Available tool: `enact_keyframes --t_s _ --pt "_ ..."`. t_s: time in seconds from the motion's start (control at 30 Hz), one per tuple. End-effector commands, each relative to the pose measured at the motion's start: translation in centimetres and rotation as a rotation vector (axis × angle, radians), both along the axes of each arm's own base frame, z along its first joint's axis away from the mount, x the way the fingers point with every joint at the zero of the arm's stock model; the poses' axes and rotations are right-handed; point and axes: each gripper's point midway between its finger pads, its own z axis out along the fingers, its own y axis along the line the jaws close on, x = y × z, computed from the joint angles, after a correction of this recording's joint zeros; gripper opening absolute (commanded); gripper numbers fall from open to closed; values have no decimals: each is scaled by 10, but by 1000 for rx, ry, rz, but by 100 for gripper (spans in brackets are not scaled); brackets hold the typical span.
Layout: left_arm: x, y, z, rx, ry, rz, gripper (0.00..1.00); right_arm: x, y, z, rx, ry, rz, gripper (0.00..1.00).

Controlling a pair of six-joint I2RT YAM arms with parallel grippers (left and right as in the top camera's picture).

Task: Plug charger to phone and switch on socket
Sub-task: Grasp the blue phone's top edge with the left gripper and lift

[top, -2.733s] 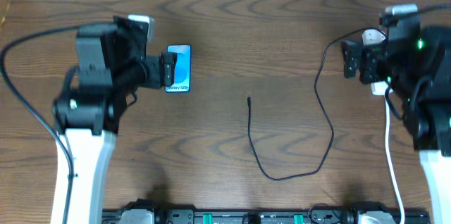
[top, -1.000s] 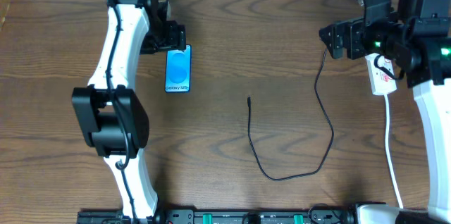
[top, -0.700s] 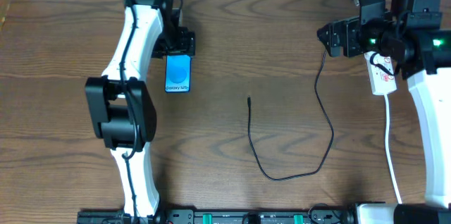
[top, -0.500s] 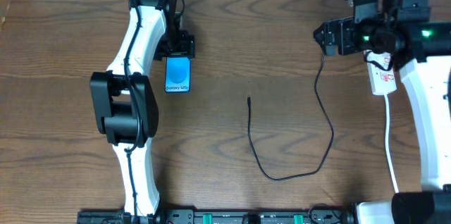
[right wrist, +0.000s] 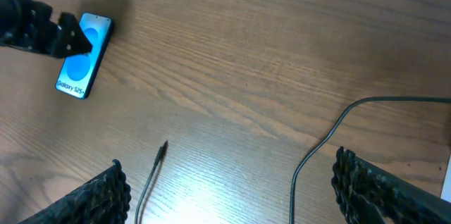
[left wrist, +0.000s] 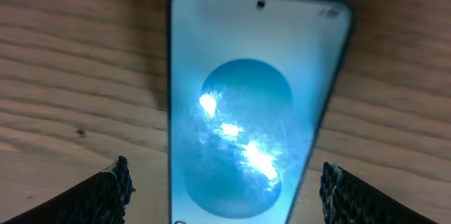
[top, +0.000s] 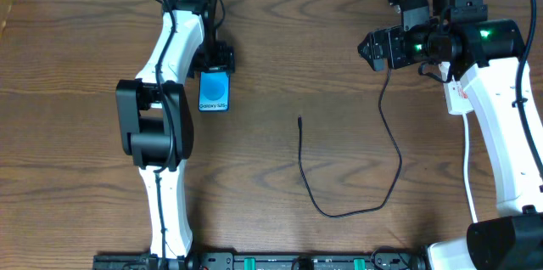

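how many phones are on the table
1: the phone lies screen up on the left of the table, with the left gripper open over it. No second one shows, though some spots may be hidden.

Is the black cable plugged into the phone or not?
Unplugged: the tip of the thin black cable lies on the wooden table, apart from the blue-screen rectangular smartphone.

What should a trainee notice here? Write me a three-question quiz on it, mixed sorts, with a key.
1. True or false: the phone lies screen-up on the table.
2. The small plug tip of the charger is: A) in the phone; B) loose on the table; C) hanging off the table's edge.
3. Fill in: the left end effector, above the phone, has its jaws ____.
Key: 1 true; 2 B; 3 open.
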Motion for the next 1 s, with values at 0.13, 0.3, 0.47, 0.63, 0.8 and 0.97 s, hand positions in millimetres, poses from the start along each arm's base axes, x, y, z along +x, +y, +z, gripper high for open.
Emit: enact_keyframes --t_s 0.13,0.3,0.47,0.63,0.8,0.97 --pt "-9 -2 -15 6 38 6 87 2 4 4 15 -4 2 91" --pt "-14 -2 -28 7 49 5 87 2 4 4 15 -4 2 92" --pt "-18 -9 -31 -37 64 5 87 2 4 4 15 -5 2 92" --pt "-24 -10 -34 -42 86 7 87 2 4 4 15 -4 2 92" --pt "-37 -8 -44 -37 127 15 87 1 4 4 15 -4 2 93" --pt "-43 -8 -56 -36 135 14 87 1 4 4 15 -4 2 94"
